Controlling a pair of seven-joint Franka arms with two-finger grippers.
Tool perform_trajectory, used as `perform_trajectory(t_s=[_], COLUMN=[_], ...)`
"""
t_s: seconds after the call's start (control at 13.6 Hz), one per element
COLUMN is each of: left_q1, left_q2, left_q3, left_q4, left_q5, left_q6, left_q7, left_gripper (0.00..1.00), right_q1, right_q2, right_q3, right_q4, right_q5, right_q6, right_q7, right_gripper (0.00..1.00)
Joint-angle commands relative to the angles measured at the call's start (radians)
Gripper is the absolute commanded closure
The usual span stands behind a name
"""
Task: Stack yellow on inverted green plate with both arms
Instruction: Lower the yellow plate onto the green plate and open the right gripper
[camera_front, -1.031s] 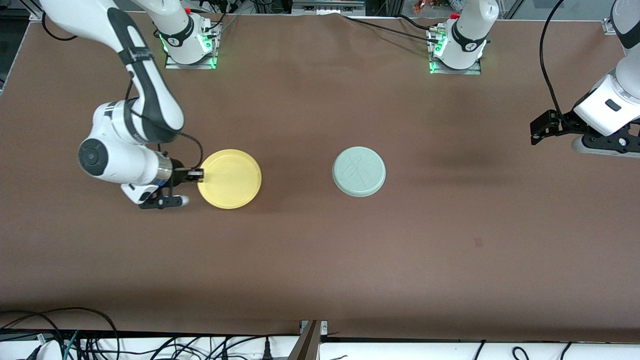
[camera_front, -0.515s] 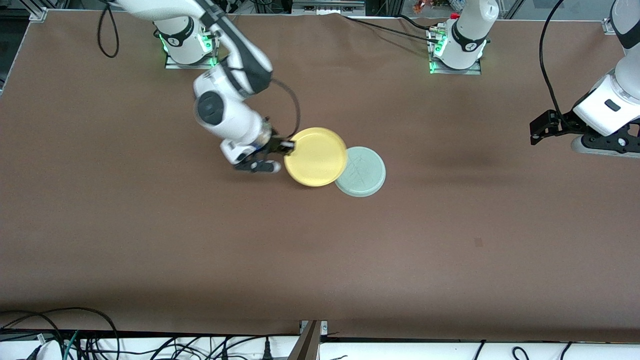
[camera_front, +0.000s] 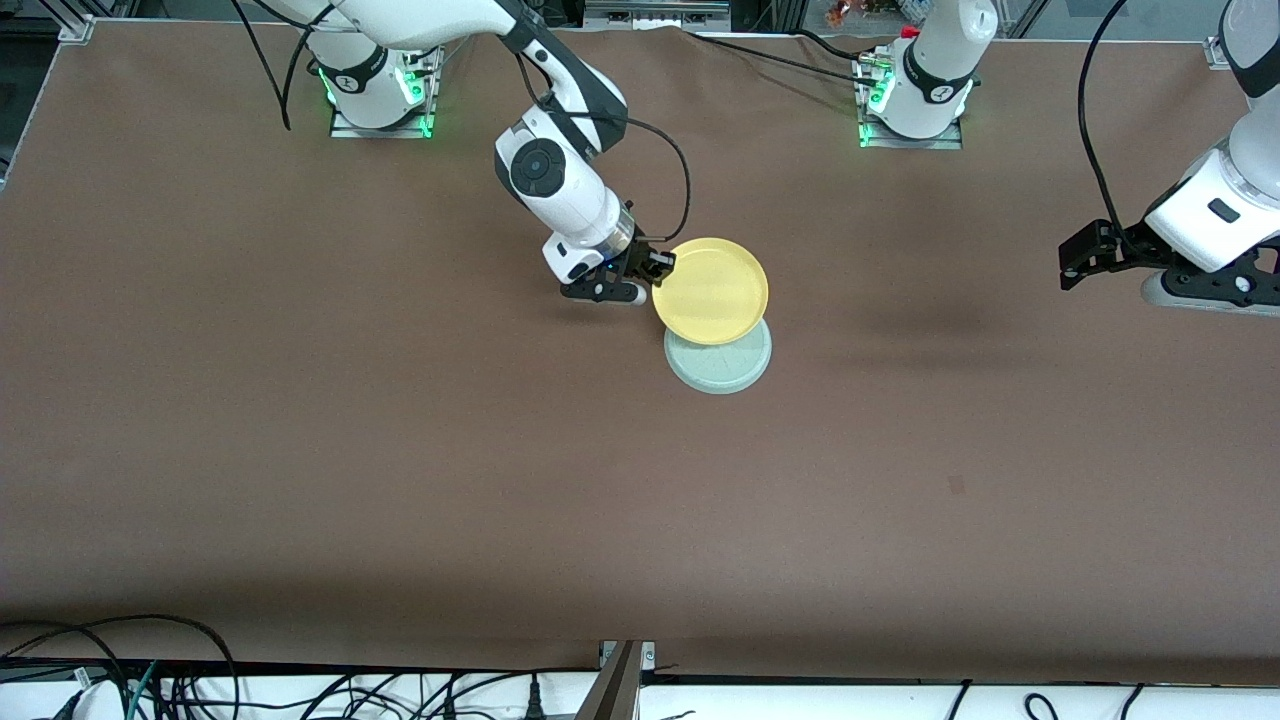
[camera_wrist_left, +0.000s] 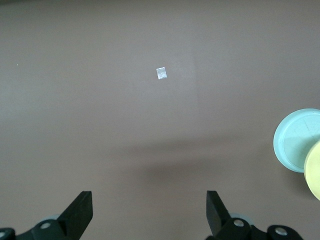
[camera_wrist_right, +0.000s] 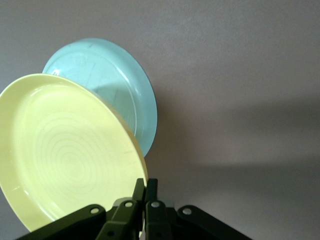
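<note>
— Where's your right tool (camera_front: 655, 268)?
— Clamped on the yellow (camera_front: 710, 290) plate's rim, holding it up over the green plate (camera_front: 722, 368), which lies inverted mid-counter (camera_front: 400, 480).
— What's left?
— I judge lowering, centring, letting go.
— The left tool (camera_wrist_left: 149, 212)?
— Spread wide, empty, waiting at its end.

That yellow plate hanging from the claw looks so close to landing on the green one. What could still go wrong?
The right claw pinches the yellow plate only by its rim, so it might slip or tilt.

It hangs over only part of the upside-down green plate; dropped now, it would likely land off-centre and slide off.

The left claw waits open toward the left arm's end of the table, too distant to steady anything.
</note>
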Motion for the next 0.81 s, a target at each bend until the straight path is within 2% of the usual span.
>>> perform_trajectory(t_s=[0.0, 0.15, 0.52, 0.59, 0.66, 0.74], left_q1=[0.001, 0.001, -0.002, 0.0, 0.0, 0.0], left_q2=[0.003, 0.003, 0.003, 0.003, 0.003, 0.003], left_q3=[0.001, 0.001, -0.004, -0.002, -0.004, -0.004], left_q4=[0.01, 0.01, 0.011, 0.011, 0.011, 0.011], left_q5=[-0.028, -0.028, -0.026, -0.026, -0.026, -0.026], left_q6=[0.0, 0.0, -0.021, -0.021, -0.021, -0.021], left_q7=[0.011, 0.012, 0.012, 0.012, 0.012, 0.012], left_gripper=[0.0, 0.0, 0.0, 0.0, 0.0, 0.0], right_q1=[0.087, 0.124, 0.128, 0.13, 0.13, 0.128], right_q2=[0.073, 0.108, 0.157, 0.159, 0.159, 0.159], right_q3=[-0.085, -0.119, -0.123, -0.126, -0.13, -0.13], right_q4=[0.086, 0.113, 0.171, 0.172, 0.171, 0.172], right_q5=[-0.003, -0.001, -0.001, -0.003, -0.003, -0.003], right_q6=[0.03, 0.049, 0.053, 0.053, 0.053, 0.053], right_q7=[0.028, 0.038, 0.054, 0.054, 0.052, 0.052], right_gripper=[1.0, 1.0, 1.0, 0.92, 0.7, 0.53])
